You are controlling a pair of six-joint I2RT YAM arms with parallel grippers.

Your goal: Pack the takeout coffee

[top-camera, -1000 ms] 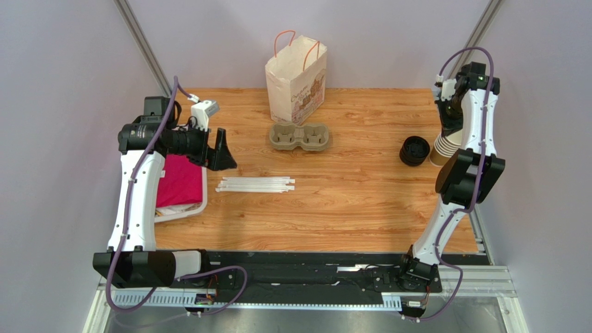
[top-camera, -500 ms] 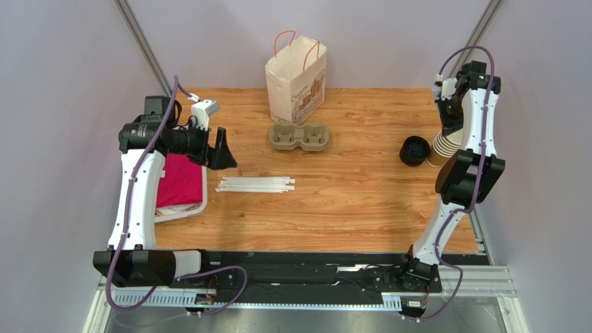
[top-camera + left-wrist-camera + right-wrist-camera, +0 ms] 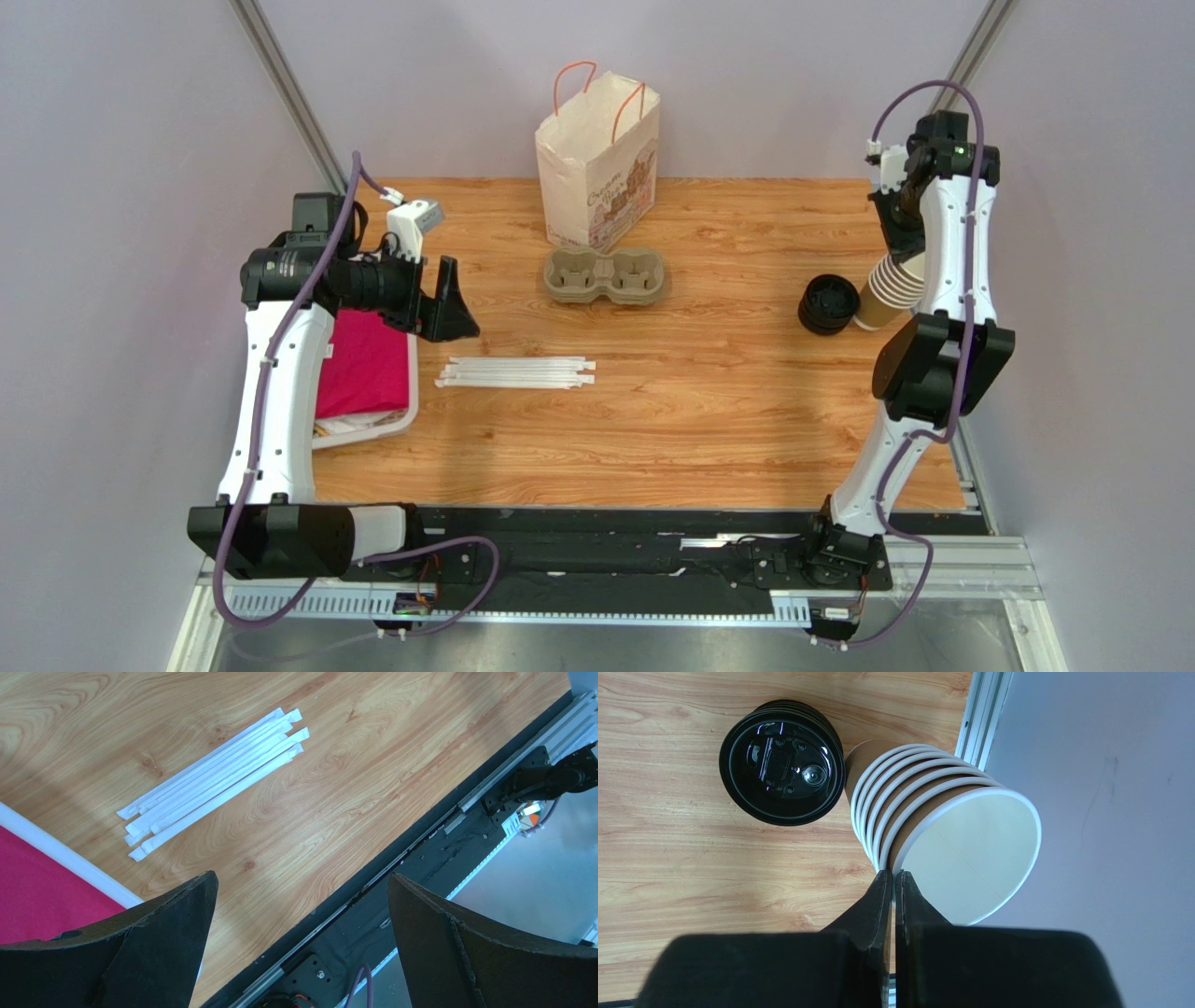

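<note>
The right gripper (image 3: 894,873) has its jaws clenched tight on the rim of the topmost cup (image 3: 969,854) of a stack of cups (image 3: 875,791). The paper edge runs in between the two fingertips. The stack leans at a slant by the far right edge of the table (image 3: 701,406), with its cream mouths turned up toward the wrist camera and its tan walls showing between the white rims. Whether its bottom rests on the wood cannot be told. Just to its left, close against the lowest cups, stands a low pile of black lids (image 3: 781,761) with the sip hole of the top one facing up.

The takeout coffee, as a cup with its lid on, cannot be made out in any view. The lidless cups and the loose lids at the right edge of the table are all that shows of it.

The left gripper (image 3: 300,878) has its jaws released and spread wide, with nothing between them, and hangs above the left part of the table. Below it lies a bundle of paper-wrapped straws (image 3: 214,784), packed side by side. Beside them is a white tray (image 3: 63,855) holding a pink cloth (image 3: 35,889).

At the far middle a paper bag (image 3: 596,161) with orange handles stands upright. Just in front of it sits a grey-brown two-hole cup carrier (image 3: 605,277), apart from the straws.
</note>
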